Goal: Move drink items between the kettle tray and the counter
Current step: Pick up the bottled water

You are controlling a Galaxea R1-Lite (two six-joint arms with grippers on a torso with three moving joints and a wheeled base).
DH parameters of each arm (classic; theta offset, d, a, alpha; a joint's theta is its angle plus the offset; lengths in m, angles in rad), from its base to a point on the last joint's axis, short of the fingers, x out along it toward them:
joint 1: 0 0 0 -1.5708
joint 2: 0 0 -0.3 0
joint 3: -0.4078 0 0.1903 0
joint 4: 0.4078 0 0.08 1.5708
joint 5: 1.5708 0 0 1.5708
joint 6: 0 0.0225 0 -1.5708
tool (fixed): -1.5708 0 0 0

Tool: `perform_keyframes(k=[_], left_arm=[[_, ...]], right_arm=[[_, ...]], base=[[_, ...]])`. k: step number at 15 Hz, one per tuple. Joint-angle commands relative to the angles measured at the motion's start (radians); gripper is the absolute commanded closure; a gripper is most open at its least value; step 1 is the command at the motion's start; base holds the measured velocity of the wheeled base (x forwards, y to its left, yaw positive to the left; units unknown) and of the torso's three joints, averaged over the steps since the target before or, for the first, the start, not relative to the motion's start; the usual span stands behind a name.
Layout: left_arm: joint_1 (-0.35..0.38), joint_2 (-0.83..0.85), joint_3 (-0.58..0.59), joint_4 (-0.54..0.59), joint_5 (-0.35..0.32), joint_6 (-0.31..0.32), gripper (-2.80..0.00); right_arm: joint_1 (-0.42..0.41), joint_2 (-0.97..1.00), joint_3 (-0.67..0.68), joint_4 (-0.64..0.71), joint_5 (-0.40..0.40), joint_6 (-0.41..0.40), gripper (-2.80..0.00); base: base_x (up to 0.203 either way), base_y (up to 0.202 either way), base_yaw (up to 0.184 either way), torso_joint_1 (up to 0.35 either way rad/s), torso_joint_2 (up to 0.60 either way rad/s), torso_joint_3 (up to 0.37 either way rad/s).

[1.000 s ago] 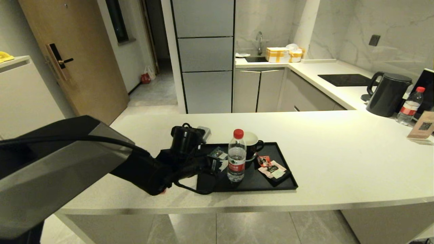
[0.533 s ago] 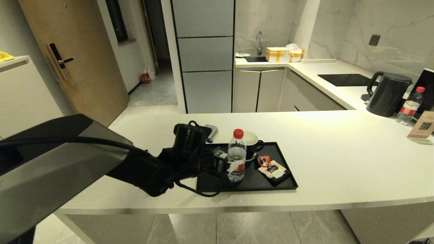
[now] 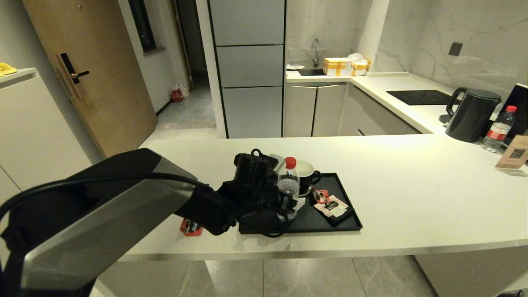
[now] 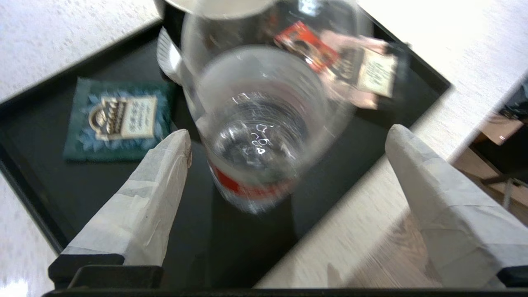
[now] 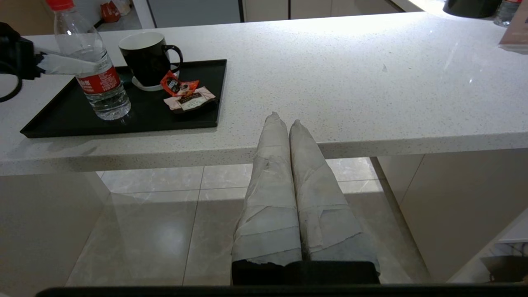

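Over the kettle tray (image 3: 342,194), left pincer (image 4: 288,140) gapes wide around the upright water bottle (image 4: 255,136), untouched

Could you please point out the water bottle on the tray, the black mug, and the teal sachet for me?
water bottle (image 5: 94,62): right wrist view, on its clear body above the label.
black mug (image 5: 147,57): right wrist view, on its outer wall.
teal sachet (image 4: 119,119): left wrist view, on its printed middle.
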Motion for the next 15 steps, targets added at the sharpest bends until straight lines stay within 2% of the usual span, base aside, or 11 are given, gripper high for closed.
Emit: perform_keyframes(k=[1,3,5,6,13,15], left_arm=[[-0.005,0.054,-0.047,-0.002,0.004,0.001,-2.8],[-0.013,0.07,-0.071,0.002,0.041,0.001,-2.8],[-0.014,0.074,-0.072,0.002,0.044,0.001,-2.8],[-0.014,0.08,-0.08,0.004,0.046,0.001,0.0],[-0.013,0.066,-0.078,0.006,0.048,-0.002,0.0],[0.0,0.022,-0.071,0.023,0.084,-0.013,0.0]], right_arm=[[0.0,0.001,0.002,0.0,0.0,0.0,0.0],[0.0,0.001,0.002,0.0,0.0,0.0,0.0],[0.0,0.001,0.002,0.0,0.0,0.0,0.0],[0.0,0.001,0.002,0.0,0.0,0.0,0.0],[0.0,0.001,0.002,0.0,0.0,0.0,0.0],[0.0,0.001,0.002,0.0,0.0,0.0,0.0]], base=[[0.0,0.0,0.0,0.0,0.0,0.0],[0.0,0.0,0.0,0.0,0.0,0.0],[0.0,0.0,0.0,0.0,0.0,0.0],[0.0,0.0,0.0,0.0,0.0,0.0],[0.0,0.0,0.0,0.0,0.0,0.0],[0.0,0.0,0.0,0.0,0.0,0.0]])
